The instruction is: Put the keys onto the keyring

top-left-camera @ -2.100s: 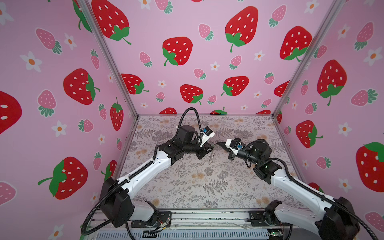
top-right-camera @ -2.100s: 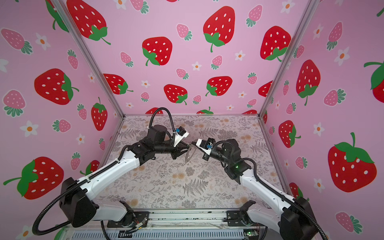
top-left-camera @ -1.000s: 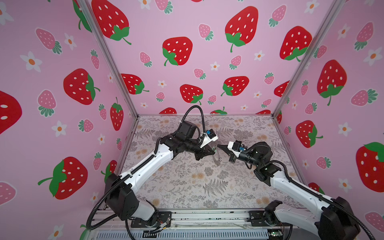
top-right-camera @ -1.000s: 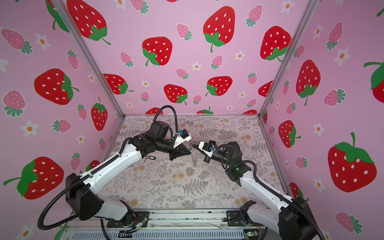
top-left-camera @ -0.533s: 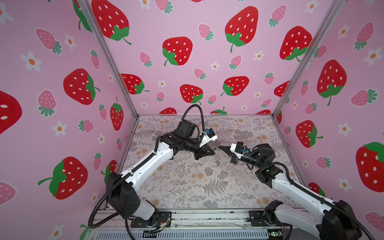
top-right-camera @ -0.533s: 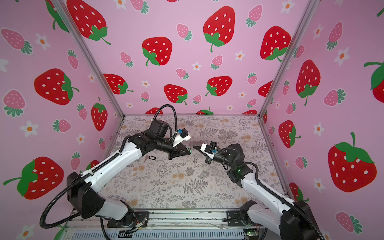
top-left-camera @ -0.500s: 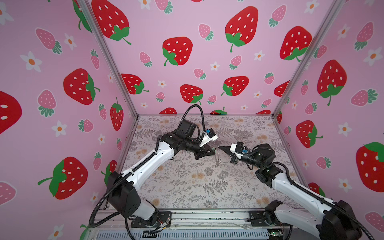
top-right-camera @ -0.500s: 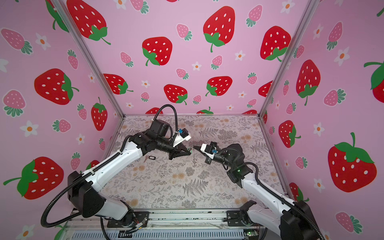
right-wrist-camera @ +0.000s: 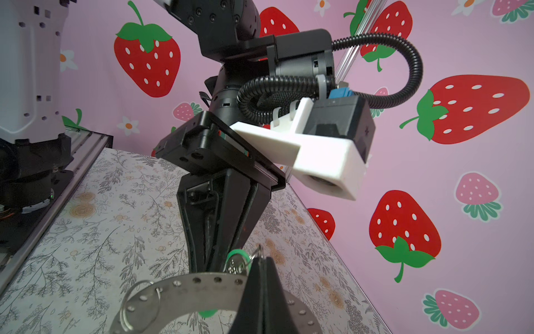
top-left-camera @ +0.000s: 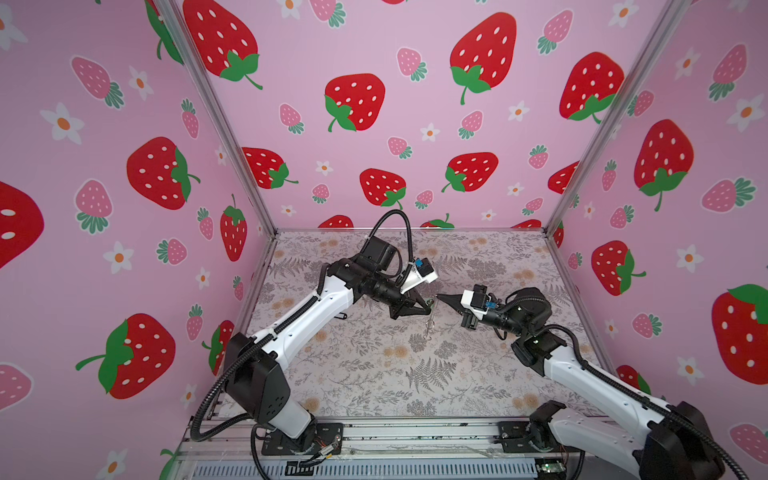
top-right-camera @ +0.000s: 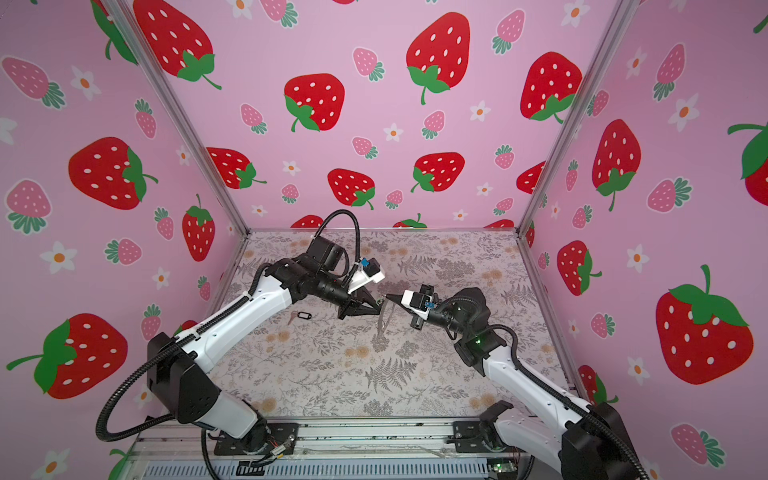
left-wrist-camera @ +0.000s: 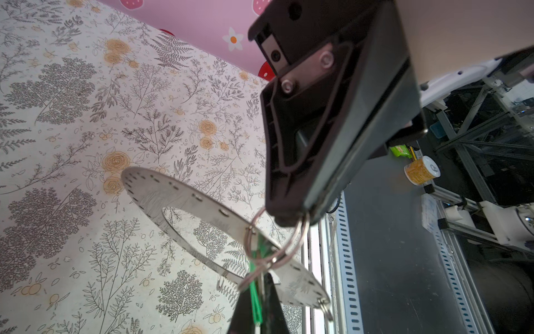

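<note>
**Top views: both grippers pinched shut at a lifted keyring**

Pink walls (top-left-camera: 374, 62) printed with red strawberries and white flowers close in three sides of the cell. The table (top-left-camera: 374, 374) wears a pale sheet of grey ferns and orange blooms, with an aluminium rail (top-left-camera: 415, 436) along its near edge.

The left arm (top-left-camera: 311, 316) and the right arm (top-left-camera: 582, 374) reach in to meet over the middle. The right gripper has its fingers closed on a wire loop (left-wrist-camera: 277, 248) that passes through a hole in the rim of the keyring (left-wrist-camera: 179, 199). The left gripper sits almost tip to tip with it, jaws together, and the left wrist view shows the green key (left-wrist-camera: 255, 292) in the seam between its fingers.

The keyring hangs clear of the table between the two tips, edge-on in both top views. Faint stamping on its face is too blurred to read.

The black-rimmed key (top-right-camera: 305, 316) lies on the table beside the left arm, well apart from the ring, with a metal key (top-right-camera: 294, 318) just beside it.

Outside the cell, a yellow roll (left-wrist-camera: 420, 170) bears a mark too small to read.
</note>
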### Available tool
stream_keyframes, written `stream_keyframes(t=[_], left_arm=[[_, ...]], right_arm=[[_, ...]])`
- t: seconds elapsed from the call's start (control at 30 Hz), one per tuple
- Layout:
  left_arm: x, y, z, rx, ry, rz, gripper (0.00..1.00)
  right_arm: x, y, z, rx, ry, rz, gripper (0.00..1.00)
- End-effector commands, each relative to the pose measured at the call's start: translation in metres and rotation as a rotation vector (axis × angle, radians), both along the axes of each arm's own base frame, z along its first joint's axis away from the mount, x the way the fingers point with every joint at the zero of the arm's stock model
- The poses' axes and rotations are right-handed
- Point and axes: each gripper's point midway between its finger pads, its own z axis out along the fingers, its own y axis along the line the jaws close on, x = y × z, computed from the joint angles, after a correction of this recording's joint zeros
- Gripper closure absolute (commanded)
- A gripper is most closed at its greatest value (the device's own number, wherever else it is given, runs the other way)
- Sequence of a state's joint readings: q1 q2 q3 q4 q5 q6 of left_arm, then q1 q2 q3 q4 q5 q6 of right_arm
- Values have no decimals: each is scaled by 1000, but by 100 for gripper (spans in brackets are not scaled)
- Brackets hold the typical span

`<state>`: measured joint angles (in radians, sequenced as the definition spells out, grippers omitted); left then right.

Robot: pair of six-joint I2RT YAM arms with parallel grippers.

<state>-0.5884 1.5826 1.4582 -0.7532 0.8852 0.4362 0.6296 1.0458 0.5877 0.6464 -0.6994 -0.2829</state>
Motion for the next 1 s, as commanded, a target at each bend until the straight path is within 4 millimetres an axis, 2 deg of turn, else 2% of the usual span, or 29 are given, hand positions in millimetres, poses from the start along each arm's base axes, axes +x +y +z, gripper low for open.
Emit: stream_keyframes(t=[0.0, 0.27, 0.37, 0.5, 0.57, 0.67, 0.8, 0.97], left_arm=[[-8, 0, 6, -6, 42, -55, 100], [-5, -5, 9, -33, 64, -54, 100], [4, -4, 8, -13, 28, 1, 100], [19, 1, 15, -22, -99, 94, 79], [23, 6, 20, -32, -159, 122, 76], [28, 15, 26, -50, -261, 174, 66], [20, 25, 37, -104, -418, 162, 63], [15, 23, 58, -186, -563, 133, 65]], right_arm=[[-8, -4, 23, 44, -87, 23, 100], [-7, -4, 22, 38, -87, 17, 100], [-6, -5, 21, 37, -80, 7, 100], [-3, -6, 16, 30, -67, -6, 100], [-2, -7, 14, 28, -62, -12, 100], [-2, -8, 14, 26, -60, -15, 100], [-4, -6, 15, 23, -57, 6, 100], [-8, -4, 12, 11, -58, 42, 100]])
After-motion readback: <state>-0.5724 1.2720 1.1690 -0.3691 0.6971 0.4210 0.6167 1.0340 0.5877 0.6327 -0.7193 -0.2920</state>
